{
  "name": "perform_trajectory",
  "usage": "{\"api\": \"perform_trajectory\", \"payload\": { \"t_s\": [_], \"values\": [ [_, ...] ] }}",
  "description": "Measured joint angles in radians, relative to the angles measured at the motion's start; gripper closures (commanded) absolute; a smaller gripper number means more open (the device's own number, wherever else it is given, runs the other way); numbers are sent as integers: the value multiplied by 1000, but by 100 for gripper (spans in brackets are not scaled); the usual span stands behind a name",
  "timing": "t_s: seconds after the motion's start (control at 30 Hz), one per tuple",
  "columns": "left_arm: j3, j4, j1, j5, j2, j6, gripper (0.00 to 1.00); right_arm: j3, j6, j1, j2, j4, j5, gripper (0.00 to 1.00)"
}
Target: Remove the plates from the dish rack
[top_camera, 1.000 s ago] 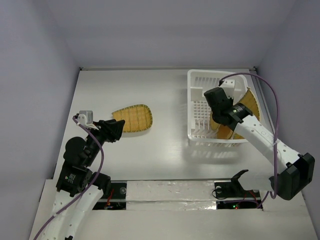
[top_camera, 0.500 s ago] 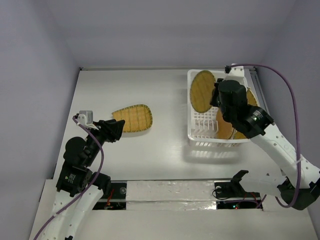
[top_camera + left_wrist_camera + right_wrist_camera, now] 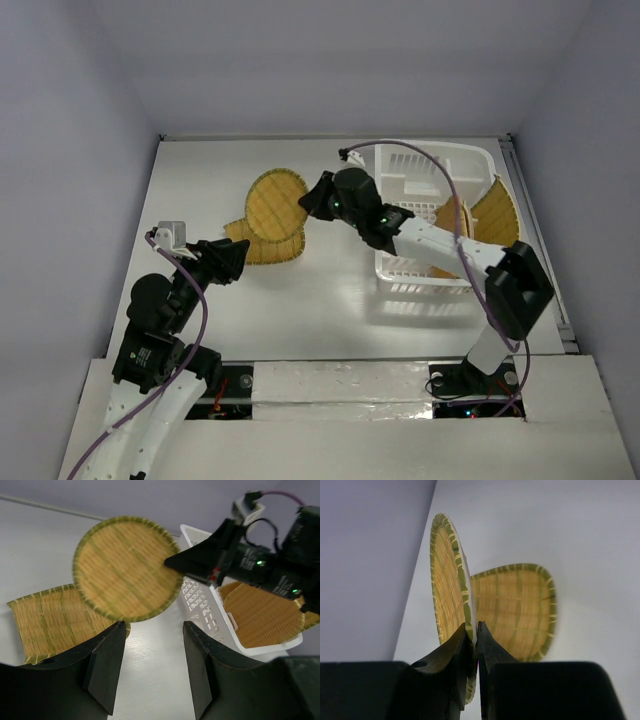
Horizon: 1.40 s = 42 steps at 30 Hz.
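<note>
My right gripper (image 3: 308,200) is shut on the edge of a woven orange-tan plate (image 3: 275,200) with a green rim. It holds the plate face up, somewhat tilted, above the table, left of the white dish rack (image 3: 400,268). The right wrist view shows the held plate (image 3: 447,590) pinched between the fingers (image 3: 476,625). A second plate (image 3: 268,243) lies flat on the table just below it, also seen in the right wrist view (image 3: 520,610). Two more plates (image 3: 455,225) (image 3: 497,210) lean in the rack. My left gripper (image 3: 235,262) is open and empty, near the flat plate's left end.
The left wrist view shows the held plate (image 3: 125,567), the flat plate (image 3: 47,625), the rack wall (image 3: 200,597) and my open left gripper (image 3: 154,627). A purple cable (image 3: 420,150) arcs over the rack. Walls enclose the table on three sides.
My right gripper has lifted a plate out of the rack and carried it left, to above the plate lying on the table. The left arm has not moved.
</note>
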Motion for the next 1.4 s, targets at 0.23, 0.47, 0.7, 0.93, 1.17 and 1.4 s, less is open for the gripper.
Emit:
{"api": "perform_trajectory", "payload": {
  "t_s": [0.23,0.47,0.7,0.93,1.17,1.4],
  "values": [
    [0,0,0,0,0,0,54,0,192,54,196,169,-36,100],
    [0,0,0,0,0,0,54,-35,318,63,275,262,-28,100],
    [0,0,0,0,0,0,54,-87,374,61,309,284,-19,87],
    [0,0,0,0,0,0,54,-99,395,61,341,295,-19,45],
    [0,0,0,0,-6,0,54,-100,371,61,342,286,-15,5],
    [0,0,0,0,-8,0,54,-99,279,63,303,189,47,0]
  ]
}}
